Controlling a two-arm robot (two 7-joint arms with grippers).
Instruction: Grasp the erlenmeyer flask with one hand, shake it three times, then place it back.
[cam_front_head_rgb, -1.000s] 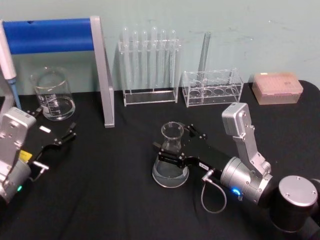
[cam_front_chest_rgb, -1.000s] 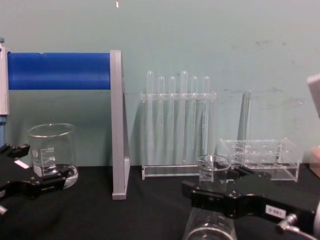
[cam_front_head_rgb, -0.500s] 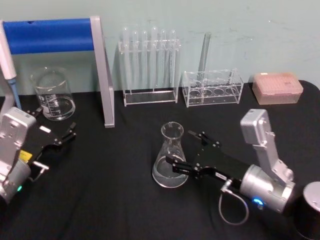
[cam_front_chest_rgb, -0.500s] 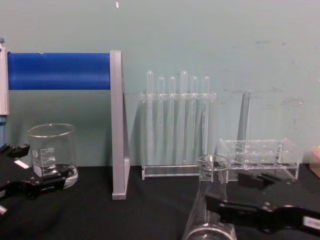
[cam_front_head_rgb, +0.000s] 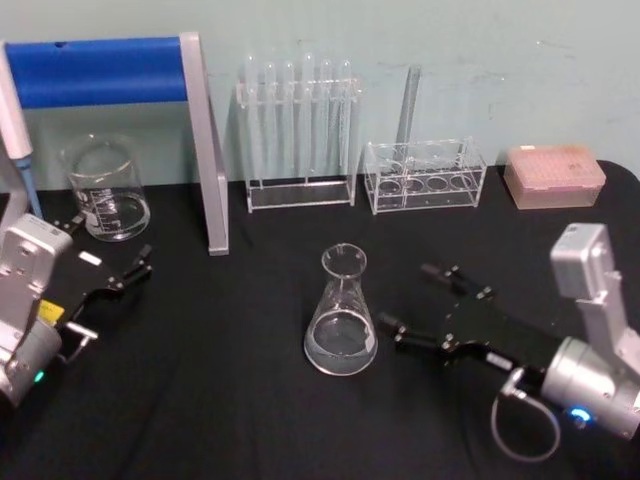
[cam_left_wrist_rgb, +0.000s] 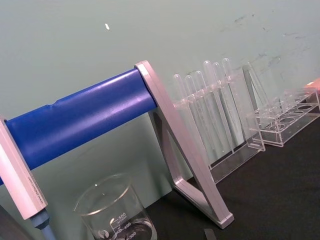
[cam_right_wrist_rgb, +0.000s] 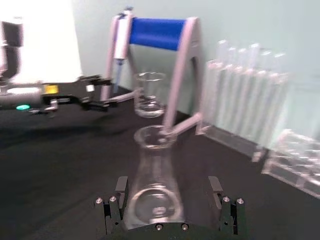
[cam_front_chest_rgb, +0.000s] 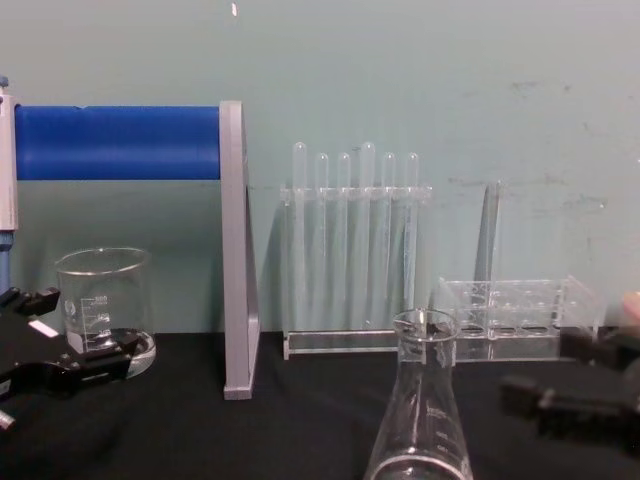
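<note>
The erlenmeyer flask (cam_front_head_rgb: 342, 320) is clear glass and stands upright on the black table, mid-table, with nothing holding it. It also appears in the chest view (cam_front_chest_rgb: 420, 425) and in the right wrist view (cam_right_wrist_rgb: 152, 182). My right gripper (cam_front_head_rgb: 408, 297) is open and lies just right of the flask, its fingers pointing at it with a small gap. From the chest its black fingers (cam_front_chest_rgb: 540, 395) sit low at the right. In the right wrist view the flask stands ahead of the spread jaws. My left gripper (cam_front_head_rgb: 110, 250) rests open at the table's left.
A glass beaker (cam_front_head_rgb: 105, 190) stands at the back left beside a blue-and-grey stand (cam_front_head_rgb: 205, 150) holding a pipette (cam_front_head_rgb: 15, 130). Behind the flask are a test tube rack (cam_front_head_rgb: 298, 130), a second clear rack (cam_front_head_rgb: 425, 175) and a pink tip box (cam_front_head_rgb: 555, 175).
My right gripper, open around the flask's neck a second ago, has drawn back to the right. The flask stays upright in place. The left arm has not moved.
</note>
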